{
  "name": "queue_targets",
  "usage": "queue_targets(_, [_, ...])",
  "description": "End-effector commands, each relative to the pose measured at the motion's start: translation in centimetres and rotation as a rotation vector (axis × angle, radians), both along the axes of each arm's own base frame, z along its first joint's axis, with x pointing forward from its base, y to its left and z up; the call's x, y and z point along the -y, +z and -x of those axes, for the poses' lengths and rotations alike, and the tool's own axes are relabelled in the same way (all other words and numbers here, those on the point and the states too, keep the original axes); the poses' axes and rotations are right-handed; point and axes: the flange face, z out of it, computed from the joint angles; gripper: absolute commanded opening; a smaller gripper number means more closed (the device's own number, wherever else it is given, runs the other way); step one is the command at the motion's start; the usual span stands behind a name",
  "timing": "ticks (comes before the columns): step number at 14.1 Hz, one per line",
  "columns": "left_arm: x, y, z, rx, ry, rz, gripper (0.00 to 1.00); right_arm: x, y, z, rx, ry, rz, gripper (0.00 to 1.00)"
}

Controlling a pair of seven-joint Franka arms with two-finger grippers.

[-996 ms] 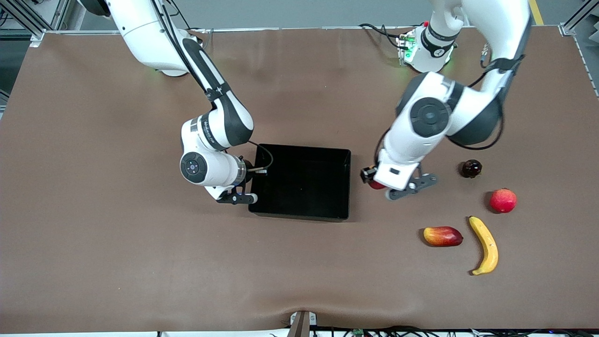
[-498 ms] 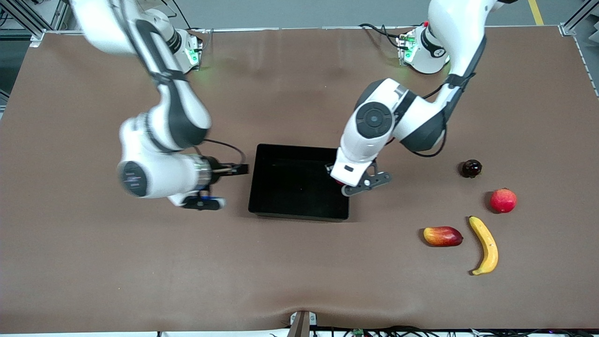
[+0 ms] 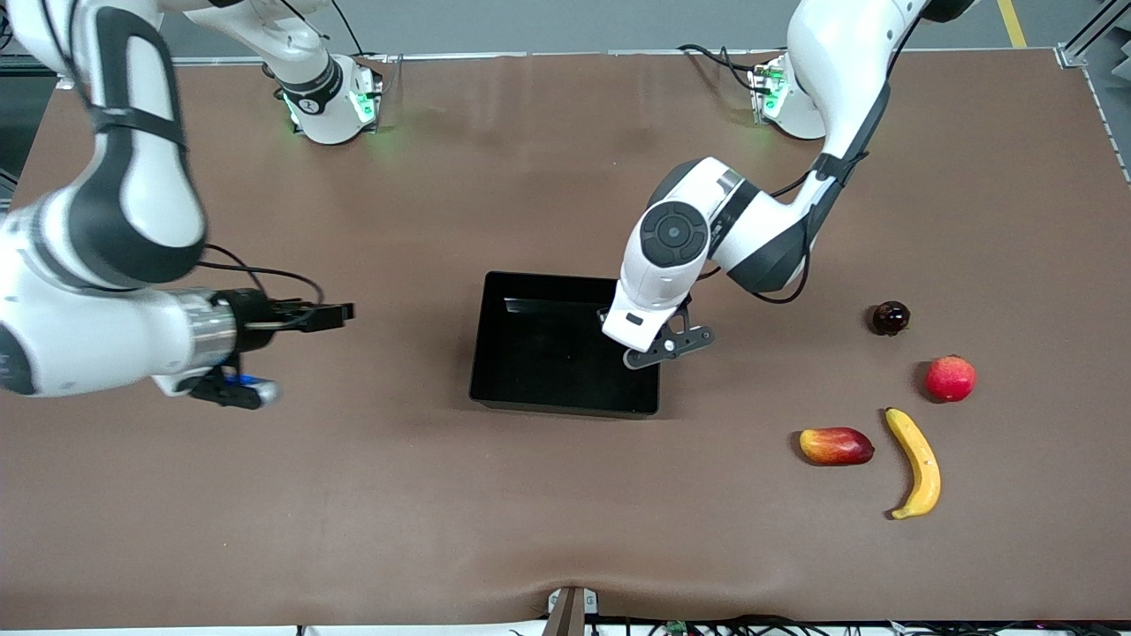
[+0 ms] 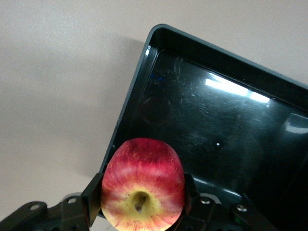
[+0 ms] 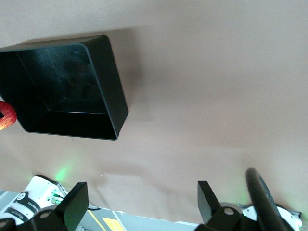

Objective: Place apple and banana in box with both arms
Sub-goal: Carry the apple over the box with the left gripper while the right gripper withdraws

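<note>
1. The left gripper (image 4: pixel 143 211) pinches the apple (image 4: pixel 143 185) between its two fingers; it hangs over the edge of the box (image 3: pixel 495 353) at the left arm's end.
2. In the front view the arm's own wrist hides the apple.
3. The right gripper (image 5: pixel 139 202) is over bare table toward the right arm's end, well apart from the box, with its fingers spread wide and nothing between them.
4. The box is black and glossy; no fruit is seen inside it.
5. The banana (image 3: pixel 916 463) lies on the table toward the left arm's end, nearer to the front camera than the box.
6. Just beside the banana lies a long red-yellow fruit (image 3: pixel 836 445).
7. A round pink-red fruit (image 3: pixel 950 378) and a small dark fruit (image 3: pixel 890 318) lie farther from the front camera than the banana.
8. Nothing lies between the banana and the box except this long fruit, a little aside.
</note>
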Motion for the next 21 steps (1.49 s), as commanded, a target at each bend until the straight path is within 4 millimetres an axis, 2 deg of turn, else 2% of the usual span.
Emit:
queue_targets(1, [0.8,-2.4,-0.5,0.012,0.003,-0.015,0.00,3.4,3.5,0.6,0.017,-0.027,0.009,1.00])
queue_targets(3, [1.9,-3.7,-0.1,0.024,-0.011,0.005,0.00,6.3,6.4,1.1,0.063,-0.063,0.010,1.00])
queue_targets(5, [2.3,-5.8,-0.1,0.021,-0.011,0.019,0.00,8.9,7.8,1.7,0.078,-0.088,0.027,1.00])
queue_targets(7, [2.7,-7.5,-0.1,0.024,-0.014,0.030,0.00,12.3,10.8,2.8,0.126,-0.134,0.063,1.00])
queue_targets(8, [3.2,-8.5,0.3,0.018,-0.038,0.028,0.00,13.3,11.5,3.2,0.141,-0.141,0.099,1.00])
queue_targets(9, [3.9,-9.1,1.0,0.016,-0.056,0.022,0.00,13.9,12.3,3.4,0.163,-0.126,0.142,1.00])
queue_targets(10, [3.8,-9.7,1.0,0.009,-0.046,0.017,0.00,14.6,12.7,3.7,0.184,-0.078,0.202,1.00])
queue_targets(11, [3.8,-9.8,1.1,0.007,-0.047,0.016,0.01,15.3,12.8,3.9,0.211,0.029,0.245,1.00])
queue_targets(12, [3.8,-9.8,1.1,0.007,-0.047,0.016,0.16,16.2,14.2,4.5,0.272,0.152,0.248,1.00])
queue_targets(13, [3.8,-9.7,1.1,0.007,-0.047,0.015,0.23,16.8,15.1,4.8,0.324,0.220,0.243,1.00])
queue_targets(14, [3.8,-9.5,1.0,0.010,-0.048,0.017,0.48,17.2,14.7,5.4,0.326,0.229,0.236,1.00])
queue_targets(15, [3.9,-9.3,1.0,0.013,-0.047,0.018,0.99,17.3,14.8,6.3,0.360,0.225,0.245,1.00])
queue_targets(17, [3.5,-7.7,0.7,0.022,-0.053,0.005,1.00,17.0,13.6,9.1,0.416,0.235,0.292,1.00])
queue_targets(18, [3.0,-5.2,0.5,0.038,-0.062,-0.020,1.00,16.6,11.8,10.1,0.393,0.246,0.300,1.00])
queue_targets(19, [2.1,-2.6,0.1,0.061,-0.063,-0.040,1.00,17.1,11.0,10.7,0.402,0.235,0.302,1.00])
queue_targets(20, [1.3,0.0,-0.3,0.085,-0.059,-0.045,1.00,17.3,10.7,11.0,0.406,0.231,0.303,1.00])
queue_targets(21, [-0.8,2.8,-1.5,0.107,-0.048,-0.044,1.00,17.4,10.6,11.1,0.404,0.232,0.303,1.00])
